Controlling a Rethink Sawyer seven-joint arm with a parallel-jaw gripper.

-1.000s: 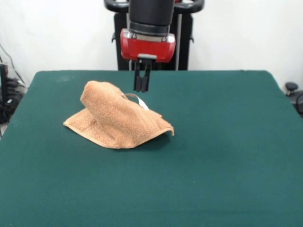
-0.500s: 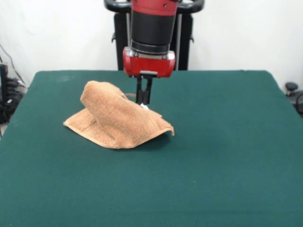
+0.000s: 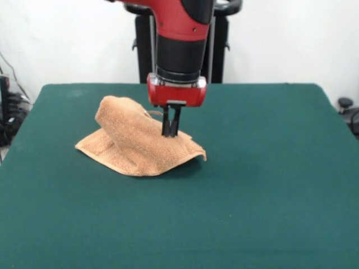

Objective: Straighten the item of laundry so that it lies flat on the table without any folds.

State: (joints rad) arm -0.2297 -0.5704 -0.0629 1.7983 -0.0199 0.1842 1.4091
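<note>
The orange-tan terry towel [image 3: 132, 145] lies crumpled on the left half of the dark green table [image 3: 263, 179]. It is bunched into a hump at its back left, with a flatter flap reaching right to a raised corner. A thin pale loop or label shows at its back edge, by the gripper. The red and black arm comes down from above. My gripper [image 3: 170, 133] has its tips above the towel's upper back edge, right of the hump. The narrow tips do not yet touch the cloth.
The robot's black pedestal [image 3: 219, 56] stands behind the table's far edge. Dark cables and gear [image 3: 8, 112] sit off the table's left side, and a dark object [image 3: 348, 109] off its right side.
The arm has come down steadily over the last second. The gripper tips moved down but are still above the towel. The towel has kept its shape.
</note>
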